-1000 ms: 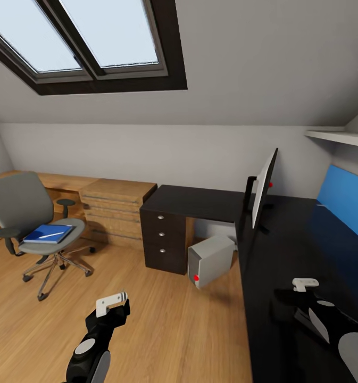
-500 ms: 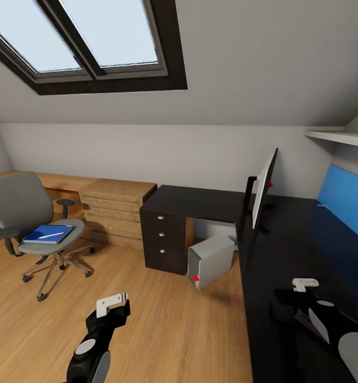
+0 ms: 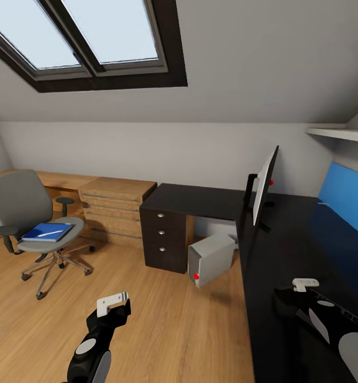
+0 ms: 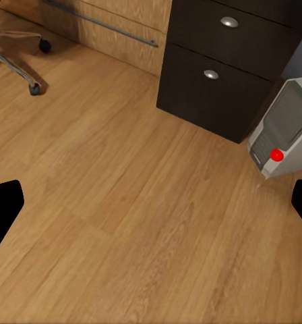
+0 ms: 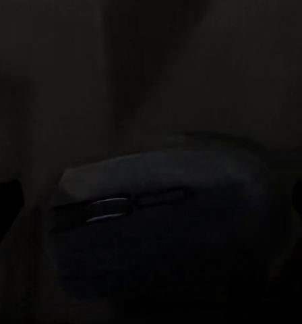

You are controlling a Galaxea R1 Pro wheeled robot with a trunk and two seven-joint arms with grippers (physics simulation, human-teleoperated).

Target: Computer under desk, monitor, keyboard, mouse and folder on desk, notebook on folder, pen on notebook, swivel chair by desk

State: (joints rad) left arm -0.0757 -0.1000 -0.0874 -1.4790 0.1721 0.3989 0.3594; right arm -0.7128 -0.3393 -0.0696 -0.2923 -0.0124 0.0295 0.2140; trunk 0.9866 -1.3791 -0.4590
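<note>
The grey swivel chair (image 3: 19,205) stands on the floor at the left, apart from the black desk (image 3: 200,199). On its seat lies the blue folder (image 3: 40,234) with the white pen (image 3: 50,233) on top. The notebook cannot be made out, and the keyboard is only partly in view. The monitor (image 3: 264,186) stands edge-on on the desk. Under the desk leans the silver computer (image 3: 210,258) (image 4: 286,128). My left gripper (image 3: 112,304) (image 4: 151,209) hangs open over the floor. Low over the desktop, my right gripper (image 3: 293,300) has the dark mouse (image 5: 171,223) close before its camera.
A black three-drawer unit (image 3: 163,239) (image 4: 218,67) holds up the desk's left end, with a wooden drawer chest (image 3: 115,210) beside it. A blue panel (image 3: 349,202) backs the desk at the right under a white shelf (image 3: 341,135). Wooden floor (image 3: 163,330) lies between chair and desk.
The whole picture has shifted up by a few pixels, so the camera moved slightly. Neither arm nor any object has visibly moved.
</note>
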